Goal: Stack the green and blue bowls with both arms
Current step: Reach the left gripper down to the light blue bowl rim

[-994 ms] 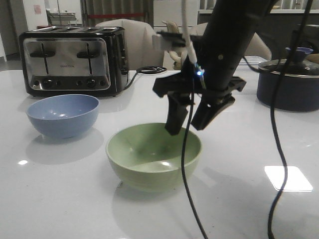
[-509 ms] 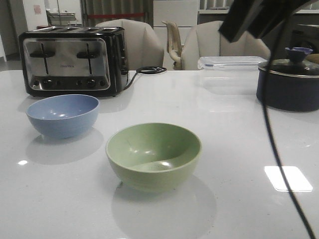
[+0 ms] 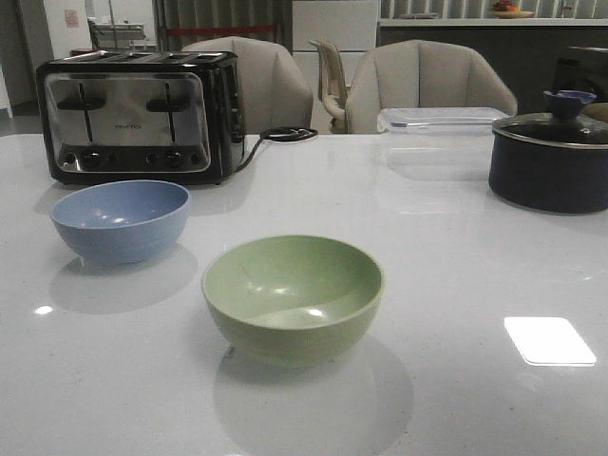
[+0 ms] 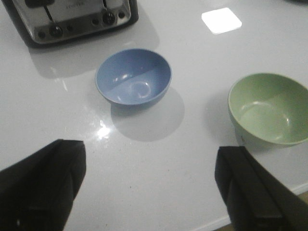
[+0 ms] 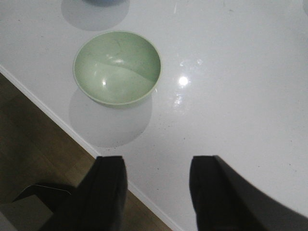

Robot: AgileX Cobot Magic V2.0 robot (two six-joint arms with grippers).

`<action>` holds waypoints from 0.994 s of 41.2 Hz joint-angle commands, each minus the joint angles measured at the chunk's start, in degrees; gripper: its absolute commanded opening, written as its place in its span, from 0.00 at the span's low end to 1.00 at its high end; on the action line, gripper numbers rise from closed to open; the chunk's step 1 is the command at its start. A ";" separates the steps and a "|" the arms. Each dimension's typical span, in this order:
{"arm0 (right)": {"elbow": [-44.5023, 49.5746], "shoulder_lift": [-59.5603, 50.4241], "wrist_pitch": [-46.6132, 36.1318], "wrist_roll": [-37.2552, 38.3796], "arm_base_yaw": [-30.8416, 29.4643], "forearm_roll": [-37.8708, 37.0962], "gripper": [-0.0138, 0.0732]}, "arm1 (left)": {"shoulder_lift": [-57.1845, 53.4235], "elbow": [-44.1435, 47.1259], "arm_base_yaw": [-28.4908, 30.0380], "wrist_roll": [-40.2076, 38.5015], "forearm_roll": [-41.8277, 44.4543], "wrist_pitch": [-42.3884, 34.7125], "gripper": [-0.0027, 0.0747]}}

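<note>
1. Left hand (image 4: pixel 147 187): spread wide, grasping nothing, poised high above the white tabletop (image 4: pixel 192 43), blue bowl (image 4: pixel 133 78) ahead between the fingers.
2. Right hand (image 5: pixel 154 192): parted, empty, hanging over the tabletop's near edge, green bowl (image 5: pixel 117 67) just beyond.
3. Neither hand visible from the front.
4. Green bowl (image 3: pixel 293 296) upright near the front centre; blue bowl (image 3: pixel 120 220) upright, well apart, just before the toaster (image 3: pixel 138 114). Dark lidded pot (image 3: pixel 551 157) far off to the side.
5. Stacking not yet done; apparently the reach-and-grasp stage.
6. Next, likely: lowering one hand onto a bowl rim, pinching the wall, lifting, nesting inside the other.
</note>
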 commanded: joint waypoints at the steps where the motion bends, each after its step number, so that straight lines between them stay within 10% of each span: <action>1: -1.38 -1.33 -3.41 0.02 -0.09 0.19 0.64 | 5.30 -4.84 0.18 -0.33 0.01 -0.31 0.81; 41: -1.38 -1.30 -3.30 0.02 -0.09 0.19 0.64 | 68.33 -44.08 12.84 -1.72 -2.06 -0.98 0.80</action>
